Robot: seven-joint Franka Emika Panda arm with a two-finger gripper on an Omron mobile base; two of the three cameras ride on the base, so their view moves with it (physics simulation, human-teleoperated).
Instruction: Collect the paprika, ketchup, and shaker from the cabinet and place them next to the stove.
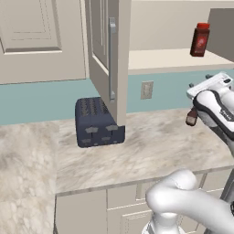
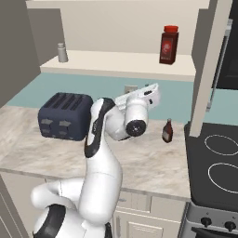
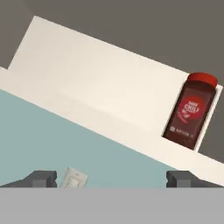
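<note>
1 red-capped paprika jar (image 3: 190,110) upright on the cabinet shelf (image 3: 87,87); label reads "CHILI", smaller print illegible. Tool (image 3: 111,179) released, jaws spread wide, grasping nothing. Ketchup bottle (image 2: 167,130) stands on the table (image 2: 153,162) beside the stove (image 2: 214,162).

One paprika jar (image 2: 168,44) at the shelf's right end, one shaker (image 2: 62,52) at its left end. One ketchup bottle (image 2: 167,130) on the worktop's right edge. One toaster (image 2: 65,115), one wall socket (image 1: 146,90), one cooktop (image 2: 214,162).
</note>
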